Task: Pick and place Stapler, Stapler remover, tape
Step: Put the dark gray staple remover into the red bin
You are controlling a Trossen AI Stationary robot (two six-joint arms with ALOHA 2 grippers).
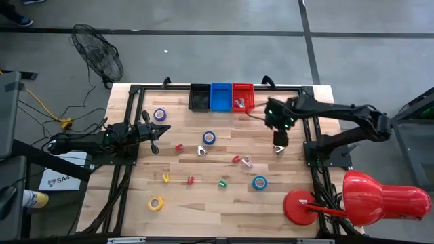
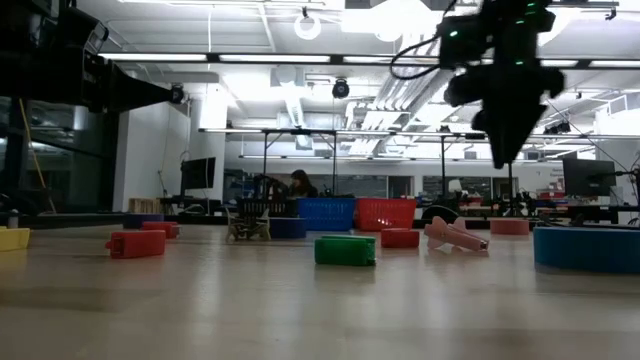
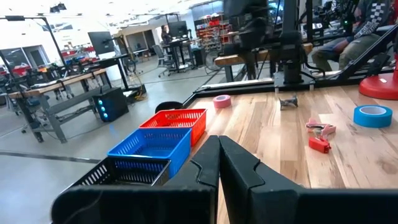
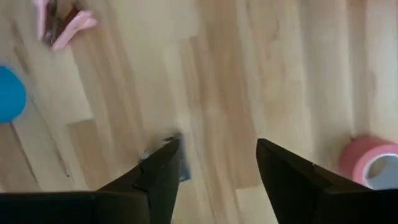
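a small silver staple remover lies on the worktop directly beneath the right gripper, on the right-hand side and short of the red bin. in the right wrist view a grey edge of the same piece shows beside one finger, mostly hidden by it, so it sits off-centre toward that finger rather than squarely in the gap. its long axis and heading cannot be made out; too little of it shows. the right gripper is released, fingers spread with bare wood between them, grasping nothing. a pink tape roll lies near to one side, a pink staple remover further off. judgement: the right arm is plainly the nearer one; a small sideways correction before descent appears necessary. the left gripper waits over the left of the worktop, well apart, fingers clenched together on nothing. the red bin already holds one silver item.
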